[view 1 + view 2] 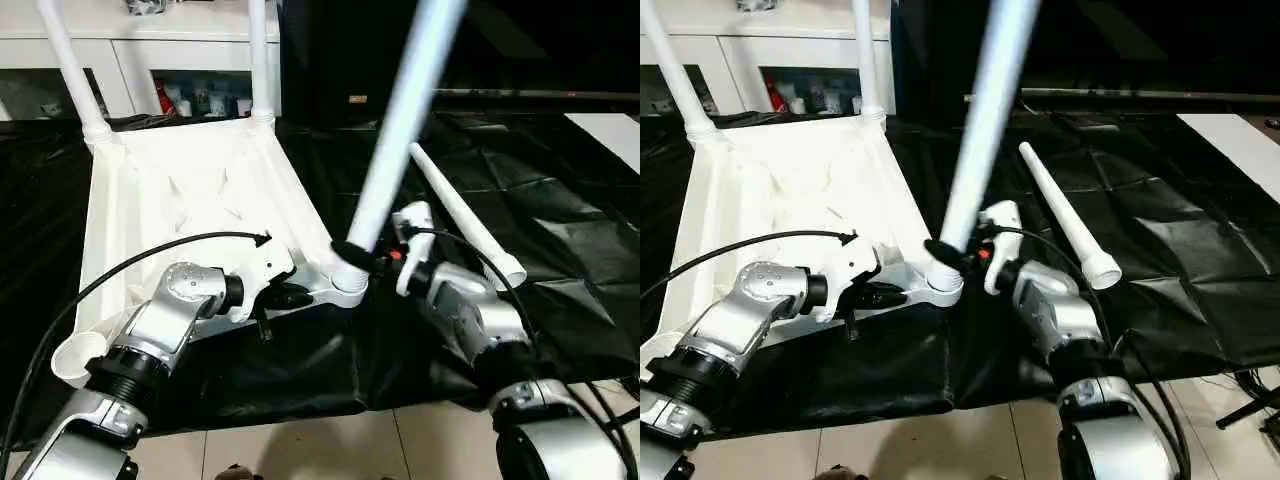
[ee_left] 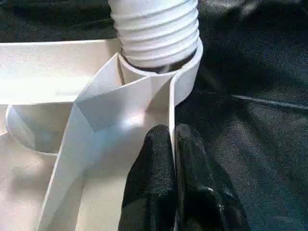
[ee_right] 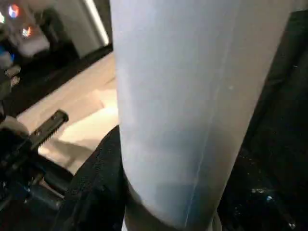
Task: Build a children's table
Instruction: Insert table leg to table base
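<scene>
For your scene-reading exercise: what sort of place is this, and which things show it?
Probably an indoor workroom or lab: a work table draped in black sheeting, a white glass-door cabinet holding packaged items behind it, and a tiled floor.

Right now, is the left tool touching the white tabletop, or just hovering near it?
Touching. The left wrist view shows the left tool with its black fingers pinched on the thin edge wall of the tabletop, just below the corner socket.
</scene>
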Tool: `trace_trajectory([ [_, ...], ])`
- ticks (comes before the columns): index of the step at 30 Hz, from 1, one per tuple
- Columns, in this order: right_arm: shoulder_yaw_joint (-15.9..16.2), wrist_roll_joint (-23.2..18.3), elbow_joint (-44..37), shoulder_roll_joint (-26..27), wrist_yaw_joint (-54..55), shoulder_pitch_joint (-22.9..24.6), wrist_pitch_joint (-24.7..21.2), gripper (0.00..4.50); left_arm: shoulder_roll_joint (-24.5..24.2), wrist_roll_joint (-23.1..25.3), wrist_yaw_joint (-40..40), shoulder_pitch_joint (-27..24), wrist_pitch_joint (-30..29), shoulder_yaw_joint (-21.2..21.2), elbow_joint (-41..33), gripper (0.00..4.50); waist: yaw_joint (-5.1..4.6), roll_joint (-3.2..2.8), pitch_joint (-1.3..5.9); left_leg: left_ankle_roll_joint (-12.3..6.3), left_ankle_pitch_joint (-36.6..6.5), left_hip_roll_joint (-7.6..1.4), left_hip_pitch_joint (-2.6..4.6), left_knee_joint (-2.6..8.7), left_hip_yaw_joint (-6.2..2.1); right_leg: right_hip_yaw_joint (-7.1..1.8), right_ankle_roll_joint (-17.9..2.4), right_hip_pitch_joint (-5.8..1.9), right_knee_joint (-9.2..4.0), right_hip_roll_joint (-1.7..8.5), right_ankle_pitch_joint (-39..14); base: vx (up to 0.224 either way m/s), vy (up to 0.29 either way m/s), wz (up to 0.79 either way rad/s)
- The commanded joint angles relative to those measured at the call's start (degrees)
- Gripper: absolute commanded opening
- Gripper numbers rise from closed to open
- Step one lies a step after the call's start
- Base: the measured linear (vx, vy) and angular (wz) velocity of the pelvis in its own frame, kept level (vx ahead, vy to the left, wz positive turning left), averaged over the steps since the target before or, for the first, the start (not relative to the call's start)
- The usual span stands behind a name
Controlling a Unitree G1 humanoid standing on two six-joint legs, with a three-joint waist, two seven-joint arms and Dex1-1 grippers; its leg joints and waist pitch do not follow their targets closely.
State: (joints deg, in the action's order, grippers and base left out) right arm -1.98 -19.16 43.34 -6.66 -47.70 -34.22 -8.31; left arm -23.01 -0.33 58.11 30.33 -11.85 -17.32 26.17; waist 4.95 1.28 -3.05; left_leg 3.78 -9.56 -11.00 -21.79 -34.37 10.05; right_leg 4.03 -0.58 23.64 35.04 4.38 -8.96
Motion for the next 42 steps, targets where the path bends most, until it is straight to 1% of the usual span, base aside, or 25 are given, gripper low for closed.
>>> trace_trajectory([
  [1,-1.3,0.8,1.7,-1.0,2.6,1.8,-0.8,1.93,-1.2,1.1,0.1,0.7,0.1,-0.3,1.0,0.00,-0.01,-0.43,3.57,1.06,-21.1,-2.20,1.36,4.87,-1.17,-2.35,-8.1,-2.04,-5.48,4.28,-27.8,0.000,0.000,0.00],
  [2,-1.3,0.8,1.1,-0.7,2.6,2.8,0.2,1.93,-1.2,1.3,0.0,0.9,0.0,-0.3,1.3,0.00,0.10,-0.86,3.56,1.22,-21.3,-2.20,1.35,4.90,-1.25,-2.35,-8.3,-2.04,-5.40,4.30,-27.6,0.000,0.000,0.00],
  [3,-1.3,0.9,0.7,-0.5,2.5,3.5,0.9,1.93,-1.1,1.4,0.0,1.1,0.0,-0.2,1.5,0.00,0.08,-0.61,3.56,1.29,-21.6,-2.17,1.49,4.84,-1.09,-2.39,-8.4,-1.86,-5.55,4.25,-27.5,0.000,0.000,0.00],
  [6,0.3,3.1,-1.0,-0.1,2.8,6.0,5.0,1.93,-1.2,1.6,0.0,1.4,-0.3,-0.2,1.7,0.00,0.29,-0.70,3.56,1.43,-22.0,-2.17,1.46,4.91,-1.10,-2.44,-8.2,-1.88,-5.65,4.36,-27.4,0.000,0.000,0.00],
  [7,2.8,6.4,-1.5,-0.3,3.7,7.5,9.6,1.93,-1.3,1.7,0.0,1.5,-0.4,-0.2,1.8,0.00,0.31,-0.67,3.57,1.51,-22.0,-2.19,1.41,5.01,-1.18,-2.39,-8.2,-1.96,-5.57,4.36,-27.4,0.000,0.000,0.00],
  [8,3.4,7.3,-1.6,-0.4,4.1,7.8,10.7,1.93,-1.3,1.7,0.0,1.6,-0.4,-0.2,1.8,0.00,0.29,-1.00,3.54,1.62,-22.2,-2.16,1.50,5.00,-1.19,-2.40,-8.2,-1.87,-5.58,4.32,-27.5,0.000,0.000,0.00],
  [9,4.4,8.8,-1.5,-0.6,4.7,8.2,12.5,1.93,-1.3,1.7,0.0,1.6,-0.3,-0.3,1.8,0.00,0.14,-0.77,3.47,1.73,-22.7,-2.09,1.44,5.00,-1.20,-2.37,-8.0,-1.89,-5.65,4.29,-28.4,0.000,0.000,0.00],
  [12,5.4,10.3,-1.3,-0.3,5.8,8.6,15.1,1.93,-1.3,1.8,0.0,1.6,-0.5,-0.4,1.7,0.00,-0.04,-0.75,2.95,1.74,-25.9,-1.94,1.88,5.05,-1.40,-2.11,-6.4,-1.60,-6.53,4.34,-34.6,0.000,0.000,0.00],
  [13,5.4,10.4,-1.1,0.1,6.2,8.6,15.6,1.93,-1.2,1.8,-0.1,1.7,-0.5,-0.5,1.8,0.00,-0.25,-0.36,2.76,1.73,-27.6,-1.89,2.33,4.93,-1.49,-1.93,-5.3,-1.29,-7.11,4.50,-38.4,0.000,0.000,0.00],
  [14,5.5,10.5,-0.9,0.3,6.4,8.4,15.9,1.93,-1.2,1.9,-0.2,1.7,-0.5,-0.5,1.9,0.00,-0.24,-0.59,2.83,1.81,-28.2,-1.82,2.48,4.84,-1.74,-1.76,-4.4,-1.34,-7.34,4.67,-40.6,0.000,0.000,0.00],
  [16,5.6,10.6,-0.8,0.4,6.6,8.3,16.1,1.93,-1.1,1.9,-0.2,1.8,-0.5,-0.6,2.0,0.00,-0.45,-0.67,2.85,1.87,-28.4,-1.92,2.06,5.17,-2.03,-1.53,-4.0,-1.68,-7.39,4.61,-40.5,0.000,0.000,0.00],
  [17,5.8,10.7,-0.4,0.5,6.3,8.0,16.0,1.93,-1.1,1.9,-0.3,1.8,-0.5,-0.6,2.1,0.00,-0.55,-0.35,2.92,1.85,-28.8,-2.04,2.08,5.30,-2.07,-1.39,-4.0,-1.73,-7.47,4.60,-39.8,0.000,0.000,0.00],
  [18,6.2,10.9,0.2,0.4,5.5,7.5,15.5,1.93,-1.1,2.1,-0.2,1.9,-0.3,-0.8,2.1,0.00,-0.50,-0.52,2.97,1.79,-28.8,-2.06,2.16,5.32,-2.14,-1.35,-4.3,-1.80,-7.39,4.66,-39.1,0.000,0.000,0.00],
  [19,6.2,10.9,0.2,0.4,5.5,7.5,15.5,1.93,-1.1,2.1,-0.2,1.9,-0.3,-0.8,2.1,0.00,-0.48,0.00,3.06,1.43,-27.8,-2.14,2.00,5.47,-2.10,-1.30,-4.8,-2.05,-7.28,4.80,-37.8,0.000,0.000,0.00],
  [21,6.6,11.0,0.7,0.4,5.2,7.2,15.6,1.93,-1.2,2.3,-0.1,2.0,-0.2,-1.0,2.1,0.00,-0.46,-0.45,2.91,1.68,-28.5,-2.34,2.14,5.71,-2.06,-1.30,-5.3,-1.83,-7.43,4.79,-36.5,0.000,0.000,0.00],
  [22,7.1,10.7,2.0,0.3,3.6,6.1,13.3,1.93,-1.4,2.3,0.6,2.0,-0.2,-1.5,1.8,0.00,-0.58,0.08,2.96,1.84,-29.4,-2.42,2.34,5.74,-2.01,-1.21,-5.6,-1.79,-7.46,4.75,-36.0,0.000,0.000,0.00],
  [23,7.1,10.7,2.0,0.3,3.6,6.1,13.3,1.93,-1.4,2.3,0.6,2.0,-0.2,-1.5,1.8,0.00,-0.58,-0.01,2.96,1.84,-29.6,-2.36,2.33,5.76,-2.12,-1.15,-5.8,-1.89,-7.27,4.76,-35.7,0.000,0.000,0.00],
  [25,7.7,10.2,4.5,-0.3,0.4,3.7,9.0,1.93,-2.0,2.1,2.7,1.7,-0.6,-2.3,0.6,0.00,-0.62,-0.36,2.98,1.94,-29.5,-2.39,2.21,5.87,-2.14,-1.26,-6.2,-2.10,-7.16,4.81,-34.9,0.000,0.000,0.00],
  [29,7.4,9.7,9.2,-2.1,-3.1,-1.2,2.8,1.93,-3.6,1.7,7.4,1.1,-2.0,-4.0,-2.0,0.00,-0.82,-0.37,3.01,2.19,-29.6,-2.44,2.40,5.86,-2.03,-1.47,-7.2,-2.04,-7.02,4.83,-33.4,0.000,0.000,0.00],
  [31,7.6,10.0,11.9,-3.4,-4.9,-3.6,-0.9,1.92,-4.3,1.4,9.2,1.0,-2.6,-4.7,-3.0,0.00,-0.88,-0.92,3.11,2.40,-28.8,-2.46,2.37,5.86,-1.95,-1.61,-8.5,-2.20,-6.64,4.69,-30.8,0.000,0.000,0.00],
  [35,8.3,11.3,14.0,-5.0,-6.9,-4.9,-0.2,1.92,-4.3,1.9,9.1,1.6,-2.2,-5.2,-2.5,0.00,-0.46,-0.91,3.34,2.37,-26.9,-2.62,2.58,5.72,-1.41,-1.91,-10.7,-2.10,-6.12,4.55,-25.1,0.000,0.000,0.00],
  [36,8.5,11.6,14.2,-5.3,-7.3,-5.0,0.2,1.92,-4.1,2.2,8.8,2.0,-2.0,-5.2,-2.0,0.00,-0.36,-0.93,3.31,2.40,-26.4,-2.59,2.31,5.81,-1.46,-1.83,-10.6,-2.43,-5.96,4.52,-25.0,0.000,0.000,0.00],
  [39,8.9,11.9,13.7,-5.8,-8.2,-4.4,1.3,1.92,-3.9,2.7,8.2,2.5,-1.3,-5.4,-0.9,0.00,-0.17,-1.02,3.03,2.55,-28.7,-2.46,3.03,5.77,-1.45,-1.68,-9.3,-2.11,-6.56,4.50,-29.5,0.000,0.000,0.00],
  [41,8.6,11.4,12.7,-5.7,-8.2,-3.7,2.2,1.92,-3.7,2.9,7.7,2.8,-0.8,-5.4,-0.6,0.00,-0.19,-0.85,2.92,2.48,-29.8,-2.37,3.28,5.77,-1.68,-1.42,-7.5,-2.12,-7.28,4.70,-34.1,0.000,0.000,0.00],
  [42,7.7,10.8,12.3,-5.4,-7.7,-3.4,2.5,1.92,-3.7,3.0,7.5,2.8,-0.9,-5.4,-0.7,0.00,-0.13,-1.11,2.94,2.53,-30.0,-2.38,3.45,5.75,-1.74,-1.39,-7.2,-2.04,-7.36,4.74,-34.7,0.000,0.000,0.00],
])
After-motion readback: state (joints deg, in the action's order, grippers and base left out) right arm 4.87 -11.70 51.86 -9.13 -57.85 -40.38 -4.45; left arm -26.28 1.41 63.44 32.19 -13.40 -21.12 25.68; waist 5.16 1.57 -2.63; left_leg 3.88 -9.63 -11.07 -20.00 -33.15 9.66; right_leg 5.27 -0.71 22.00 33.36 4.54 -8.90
